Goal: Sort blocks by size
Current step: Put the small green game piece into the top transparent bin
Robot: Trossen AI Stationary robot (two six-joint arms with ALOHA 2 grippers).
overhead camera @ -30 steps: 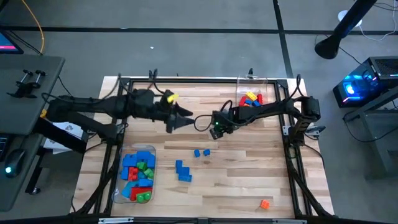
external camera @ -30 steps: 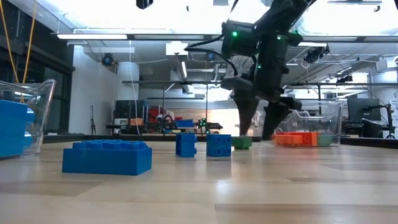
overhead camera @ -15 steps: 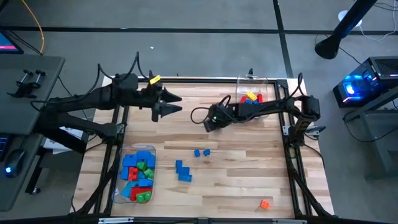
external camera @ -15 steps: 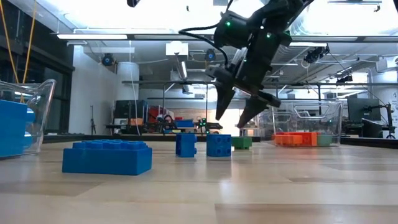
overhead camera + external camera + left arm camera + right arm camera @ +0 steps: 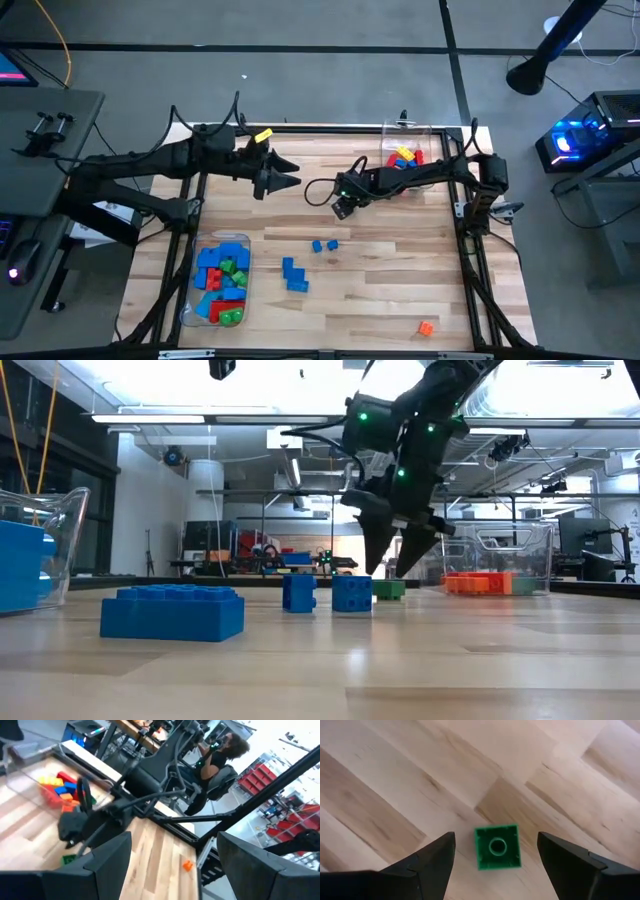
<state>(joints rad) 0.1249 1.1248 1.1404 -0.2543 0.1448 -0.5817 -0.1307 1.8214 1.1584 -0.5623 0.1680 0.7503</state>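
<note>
A small green block [image 5: 497,847] is seen only clearly in the right wrist view, lying hollow side up on the bare wooden table [image 5: 395,775], centred between the two dark fingers [image 5: 427,860]. In the high view this block is hidden beneath the right gripper [image 5: 343,205], just below the frame's centre. In the low view it appears as a green sliver [image 5: 389,589] right of centre, below the right gripper [image 5: 392,560], whose fingers are spread wide, clear of the block and holding nothing.

Two small blue blocks [image 5: 324,245] and a larger blue brick [image 5: 293,274] are shown in the high view at lower centre, an orange block [image 5: 426,327] at lower right. A clear tub [image 5: 219,283] of large blocks lies at lower left, another tub [image 5: 404,152] of small ones at upper right.

The left gripper [image 5: 285,177] is held at upper left, open and empty.
</note>
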